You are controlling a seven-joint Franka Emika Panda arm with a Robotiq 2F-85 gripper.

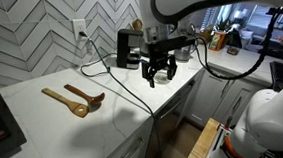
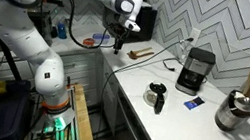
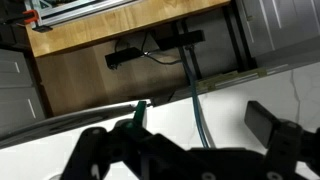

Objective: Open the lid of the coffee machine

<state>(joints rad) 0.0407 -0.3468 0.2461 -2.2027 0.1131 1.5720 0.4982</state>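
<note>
The black coffee machine stands at the back of the white counter by the chevron-tiled wall, and it also shows in an exterior view. Its lid lies flat and closed on top. My gripper hangs open and empty above the counter near its front edge, well apart from the machine. In the wrist view my gripper has its fingers spread over the white counter edge and a cable. The machine is out of the wrist view.
A glass carafe with a black handle sits on the counter in front of the machine. Wooden utensils lie on the counter. A steel utensil holder stands past the machine. A dark cord runs from the wall outlet.
</note>
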